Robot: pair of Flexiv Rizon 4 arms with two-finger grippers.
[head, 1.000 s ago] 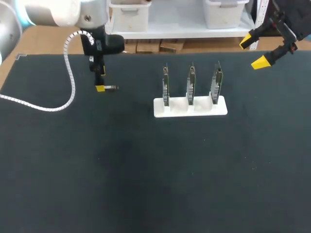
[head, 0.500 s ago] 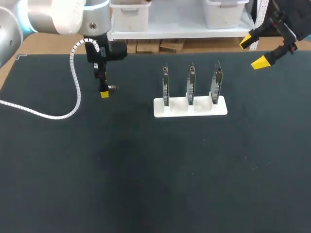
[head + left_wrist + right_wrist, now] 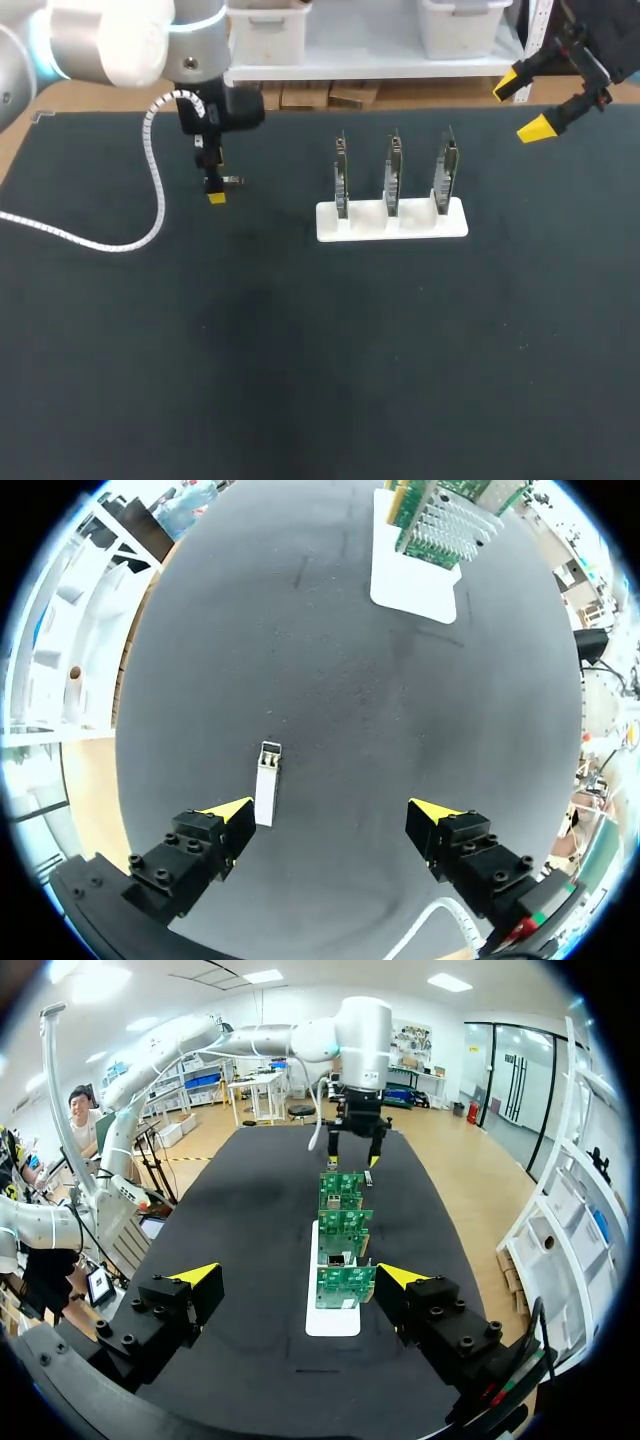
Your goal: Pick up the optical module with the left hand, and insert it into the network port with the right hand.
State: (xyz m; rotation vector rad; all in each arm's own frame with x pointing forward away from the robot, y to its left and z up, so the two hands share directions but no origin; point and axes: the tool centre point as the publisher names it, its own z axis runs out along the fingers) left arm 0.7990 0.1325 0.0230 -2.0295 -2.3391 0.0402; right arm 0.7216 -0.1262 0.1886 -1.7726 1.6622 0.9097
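Note:
The optical module (image 3: 232, 181), a small silver bar, lies flat on the black mat at the far left. My left gripper (image 3: 214, 190) hangs right over it, pointing down. In the left wrist view the module (image 3: 267, 783) lies just inside one yellow fingertip (image 3: 232, 810), and the left gripper (image 3: 335, 813) stands open with nothing gripped. Three green network cards (image 3: 393, 172) stand upright in a white holder (image 3: 455, 222). My right gripper (image 3: 520, 105) hovers open at the far right, well off the cards. In its own view the right gripper (image 3: 300, 1278) faces the cards (image 3: 345, 1250) end-on.
A white coiled cable (image 3: 150, 190) trails from my left arm across the mat's far left. The black mat (image 3: 320, 360) covers the whole table.
My left gripper has shifted a little to the right and nearer, with its wrist turning, and has settled over the module. The module, cards and right arm have not moved.

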